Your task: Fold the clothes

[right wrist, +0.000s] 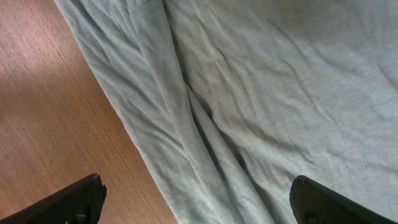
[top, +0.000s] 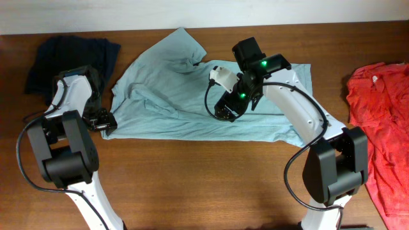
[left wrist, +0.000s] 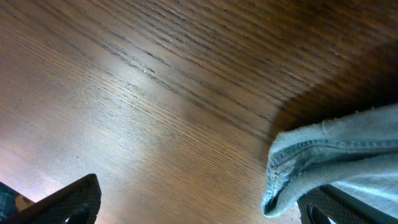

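Across the middle of the overhead frame, the pale grey-teal T-shirt [top: 172, 96] lies spread and wrinkled on the wooden table [top: 204, 185], with one sleeve reaching toward the top centre and its lower hem running in a fairly straight line. At the shirt's lower left corner sits the left gripper [top: 105, 122], its jaws spread wide. The left wrist view shows the hemmed corner of the cloth just beside the finger [left wrist: 329, 208] at lower right, bare wood between the two fingers, and nothing gripped. The right gripper [top: 225, 110] hovers over the centre of the shirt, also spread wide and holding nothing. Its wrist view shows long creases in the cloth below, with wood at the left. A dark navy garment [top: 70, 57] is bunched at the upper left, and a red shirt [top: 383, 128] lies at the right edge, well apart from the T-shirt.
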Robot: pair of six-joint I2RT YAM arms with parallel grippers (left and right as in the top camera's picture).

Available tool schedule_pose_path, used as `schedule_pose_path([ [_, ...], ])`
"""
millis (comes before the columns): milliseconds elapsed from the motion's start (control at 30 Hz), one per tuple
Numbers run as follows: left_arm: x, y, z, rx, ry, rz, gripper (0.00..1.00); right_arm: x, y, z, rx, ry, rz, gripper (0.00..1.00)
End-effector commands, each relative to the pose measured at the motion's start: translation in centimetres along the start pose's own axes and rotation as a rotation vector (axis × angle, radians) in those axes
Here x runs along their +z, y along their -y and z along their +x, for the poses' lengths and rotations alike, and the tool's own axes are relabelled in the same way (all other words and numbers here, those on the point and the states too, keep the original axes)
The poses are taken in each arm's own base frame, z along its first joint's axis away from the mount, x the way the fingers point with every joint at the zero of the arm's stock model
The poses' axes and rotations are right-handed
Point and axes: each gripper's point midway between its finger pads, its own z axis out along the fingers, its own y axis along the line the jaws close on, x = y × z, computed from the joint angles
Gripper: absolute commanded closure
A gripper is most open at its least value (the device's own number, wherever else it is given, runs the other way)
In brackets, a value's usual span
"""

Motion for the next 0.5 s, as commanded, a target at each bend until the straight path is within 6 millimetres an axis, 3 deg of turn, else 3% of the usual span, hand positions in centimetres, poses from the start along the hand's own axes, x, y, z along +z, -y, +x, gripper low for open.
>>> schedule_pose_path([
  [0, 0.9, -0.2, 0.2, 0.002, -0.02, -0.026, 0.0, 0.0, 0.2, 0.1, -0.005, -0.004, 0.006, 0.01],
  [167, 0.9, -0.2, 0.2, 0.002, -0.019, -0.026, 0.01, 0.3, -1.6, -0.8, -0.027, 0.017, -0.045, 0.0],
  [267, 0.9, -0.2, 0.2, 0.002, -0.02, -0.026, 0.01, 1.6, -3.1, -1.7, -0.094, -0.014, -0.013, 0.0],
  [333, 0.9, -0.2, 0.2, 0.002, -0.02, -0.026, 0.01, 2.7, -3.7, -3.1, -0.112, -0.006, 0.039, 0.04],
  [467, 0.9, -0.2, 0.2, 0.002, -0.02, -0.026, 0.01, 4.4, -3.3, -8.0, 0.003, 0.124, 0.207, 0.11],
])
